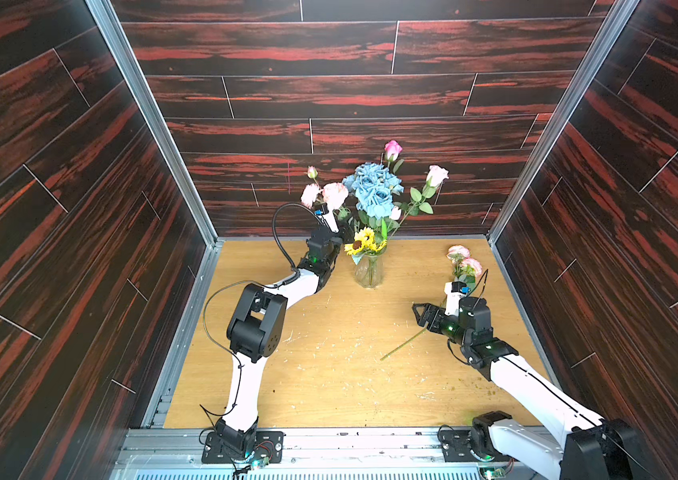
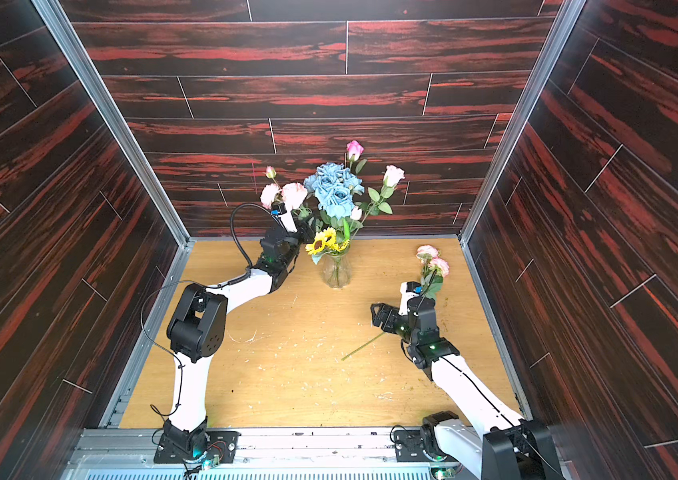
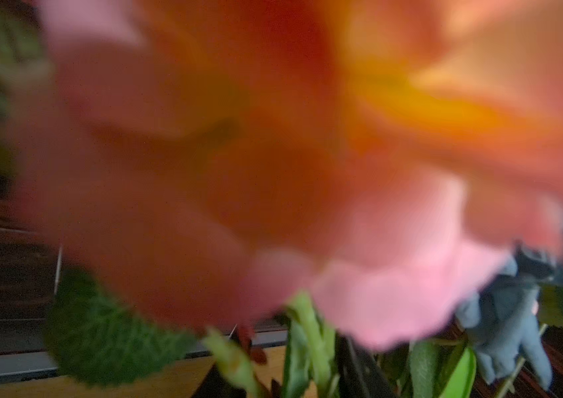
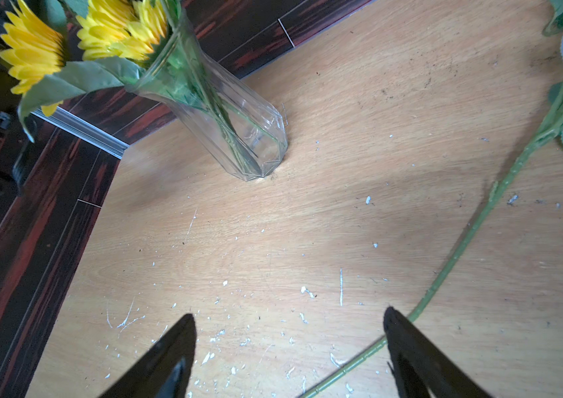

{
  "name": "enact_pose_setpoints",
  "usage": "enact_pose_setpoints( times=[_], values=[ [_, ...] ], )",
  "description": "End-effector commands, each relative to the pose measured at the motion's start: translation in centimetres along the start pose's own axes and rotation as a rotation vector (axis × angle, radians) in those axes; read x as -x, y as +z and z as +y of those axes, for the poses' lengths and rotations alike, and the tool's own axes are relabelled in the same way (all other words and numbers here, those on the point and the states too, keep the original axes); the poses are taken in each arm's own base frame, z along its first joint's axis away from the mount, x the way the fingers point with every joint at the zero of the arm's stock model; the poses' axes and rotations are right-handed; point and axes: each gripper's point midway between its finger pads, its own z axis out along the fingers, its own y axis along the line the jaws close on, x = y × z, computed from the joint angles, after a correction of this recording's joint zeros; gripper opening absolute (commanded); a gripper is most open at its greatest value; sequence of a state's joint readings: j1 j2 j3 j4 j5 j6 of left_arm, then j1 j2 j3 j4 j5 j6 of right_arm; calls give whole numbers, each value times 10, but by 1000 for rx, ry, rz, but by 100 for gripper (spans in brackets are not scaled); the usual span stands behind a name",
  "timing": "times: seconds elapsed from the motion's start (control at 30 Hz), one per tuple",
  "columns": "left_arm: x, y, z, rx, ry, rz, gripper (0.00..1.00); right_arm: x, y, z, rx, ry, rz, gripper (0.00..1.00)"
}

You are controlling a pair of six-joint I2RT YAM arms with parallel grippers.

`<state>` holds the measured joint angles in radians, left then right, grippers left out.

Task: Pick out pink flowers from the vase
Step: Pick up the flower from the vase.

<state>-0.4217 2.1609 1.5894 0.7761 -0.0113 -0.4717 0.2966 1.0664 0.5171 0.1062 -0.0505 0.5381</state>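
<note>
The clear glass vase (image 1: 369, 272) (image 4: 232, 113) stands at the back of the table. It holds pink flowers: pale ruffled blooms (image 1: 329, 193) on the left, a deep pink rosebud (image 1: 392, 148) on top and a pale pink rose (image 1: 437, 175) on the right. My left gripper (image 1: 345, 230) (image 3: 290, 372) is in among the stems under the ruffled blooms. A blurred pink bloom (image 3: 307, 189) fills its wrist view, and green stems (image 3: 311, 337) lie between its narrowed jaws. One more pink flower (image 1: 464, 259) lies on the table at the right. My right gripper (image 1: 420, 313) (image 4: 288, 320) hangs open over its stem (image 4: 463, 241).
A light-blue rose cluster (image 1: 374, 189) and small yellow sunflowers (image 1: 364, 243) (image 4: 76, 34) share the vase. Dark wood-pattern walls (image 1: 329, 95) close in the back and both sides. The wooden table (image 1: 329, 374) is scratched and carries small debris.
</note>
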Motion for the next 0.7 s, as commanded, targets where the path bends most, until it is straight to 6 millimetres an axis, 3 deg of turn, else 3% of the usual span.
enact_pose_setpoints(
  times=[0.0,0.33,0.57,0.67],
  values=[
    [51,-11,-22,-24,30,-81,37,3,0,5,14,-5,1,87],
    [79,-13,-46,-92,23,-110,30,3,0,6,16,-8,3,87],
    [98,-20,-59,-118,44,-123,15,3,0,7,22,-7,5,86],
    [105,-23,-63,-121,59,-131,14,3,0,7,22,-7,7,86]
  ],
)
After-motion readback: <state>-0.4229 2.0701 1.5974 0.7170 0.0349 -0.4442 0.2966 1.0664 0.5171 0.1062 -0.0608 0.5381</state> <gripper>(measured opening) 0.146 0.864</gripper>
